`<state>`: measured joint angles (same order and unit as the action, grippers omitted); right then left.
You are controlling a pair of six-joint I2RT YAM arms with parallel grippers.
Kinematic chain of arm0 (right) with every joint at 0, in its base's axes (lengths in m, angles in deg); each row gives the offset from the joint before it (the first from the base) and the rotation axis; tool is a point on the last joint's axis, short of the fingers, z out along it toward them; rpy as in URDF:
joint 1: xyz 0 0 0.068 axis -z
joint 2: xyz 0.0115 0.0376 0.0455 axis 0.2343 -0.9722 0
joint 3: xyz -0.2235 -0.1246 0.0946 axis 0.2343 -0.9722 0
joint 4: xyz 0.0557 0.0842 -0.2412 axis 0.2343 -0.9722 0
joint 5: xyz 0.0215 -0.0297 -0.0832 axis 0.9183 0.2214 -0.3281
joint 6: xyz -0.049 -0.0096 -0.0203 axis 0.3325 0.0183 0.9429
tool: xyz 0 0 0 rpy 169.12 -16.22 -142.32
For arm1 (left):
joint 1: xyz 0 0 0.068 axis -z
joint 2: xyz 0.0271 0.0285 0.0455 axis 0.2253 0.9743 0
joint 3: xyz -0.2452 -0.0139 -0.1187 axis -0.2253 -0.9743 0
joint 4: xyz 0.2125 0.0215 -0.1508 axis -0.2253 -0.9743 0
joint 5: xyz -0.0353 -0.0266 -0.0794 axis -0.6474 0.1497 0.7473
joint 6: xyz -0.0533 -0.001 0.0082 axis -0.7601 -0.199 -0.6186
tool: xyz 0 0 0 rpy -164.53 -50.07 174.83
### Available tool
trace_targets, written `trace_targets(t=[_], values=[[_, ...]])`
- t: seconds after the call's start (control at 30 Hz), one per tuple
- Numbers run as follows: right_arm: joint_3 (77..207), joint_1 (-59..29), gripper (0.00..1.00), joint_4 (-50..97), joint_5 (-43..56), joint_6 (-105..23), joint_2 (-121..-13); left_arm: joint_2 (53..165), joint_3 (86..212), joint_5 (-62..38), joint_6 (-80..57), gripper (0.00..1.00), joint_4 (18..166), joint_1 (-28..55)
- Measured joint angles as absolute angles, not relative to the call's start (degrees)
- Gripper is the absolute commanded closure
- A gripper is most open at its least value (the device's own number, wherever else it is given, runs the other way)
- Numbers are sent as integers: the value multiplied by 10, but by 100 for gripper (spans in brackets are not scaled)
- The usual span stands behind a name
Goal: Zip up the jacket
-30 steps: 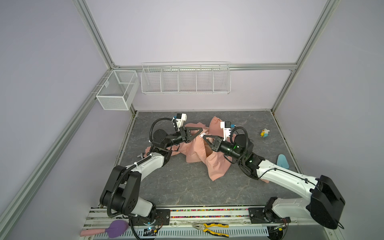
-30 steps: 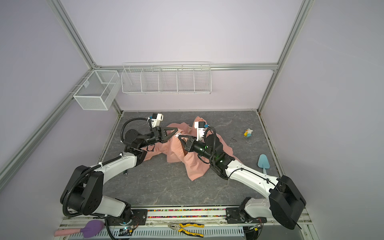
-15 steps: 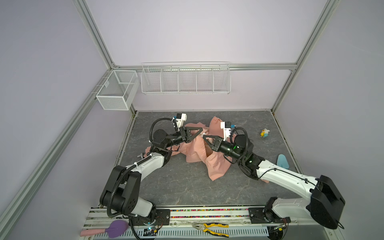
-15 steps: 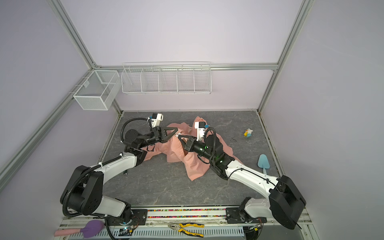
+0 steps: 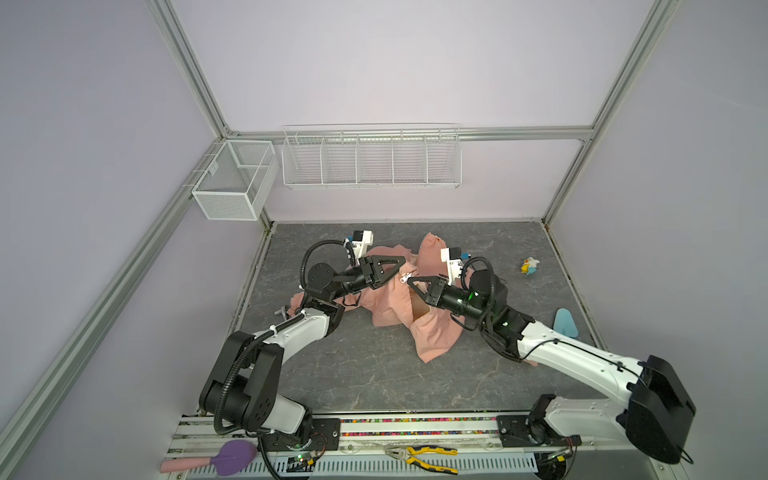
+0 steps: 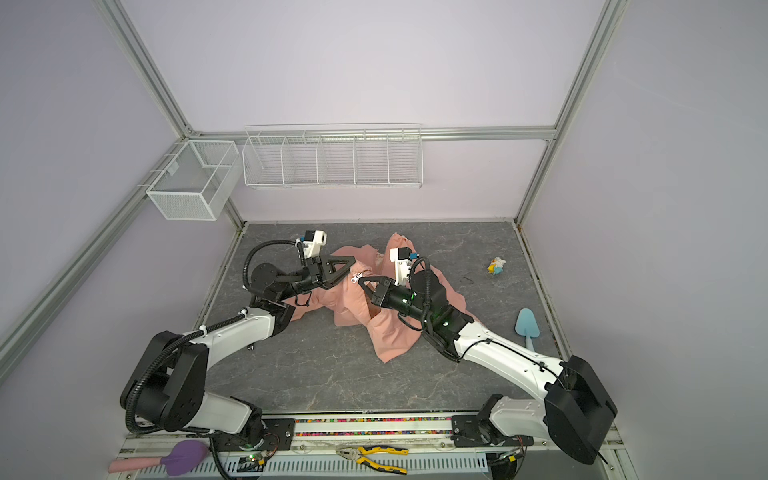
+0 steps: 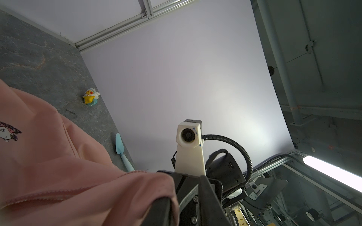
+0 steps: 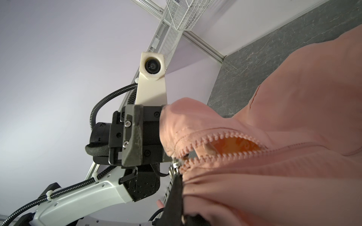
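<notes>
The salmon-pink jacket lies bunched on the grey floor, lifted in the middle between my two arms. My right gripper is shut on the metal zipper pull, near the end of the zipper. Just behind the pull the teeth gape. My left gripper faces it from the left at the jacket's edge. Its jaws stand slightly apart, and jacket fabric still drapes over one finger. A small cartoon patch shows on the chest.
A yellow duck toy and a blue trowel lie on the floor to the right. White wire baskets hang on the back wall. Pliers and a purple tool rest on the front rail.
My left gripper's jaws have parted a little on the jacket's edge. Both arms have shifted slightly toward the front, the zipper pull moving with my right gripper.
</notes>
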<state>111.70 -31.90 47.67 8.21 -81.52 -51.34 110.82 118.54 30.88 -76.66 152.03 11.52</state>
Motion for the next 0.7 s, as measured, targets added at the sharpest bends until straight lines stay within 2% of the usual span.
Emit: trace_targets(t=[0.7], values=[[1122,-310,94,410,93,-812,-510,1073,1171,285,-702,73,1397,149]])
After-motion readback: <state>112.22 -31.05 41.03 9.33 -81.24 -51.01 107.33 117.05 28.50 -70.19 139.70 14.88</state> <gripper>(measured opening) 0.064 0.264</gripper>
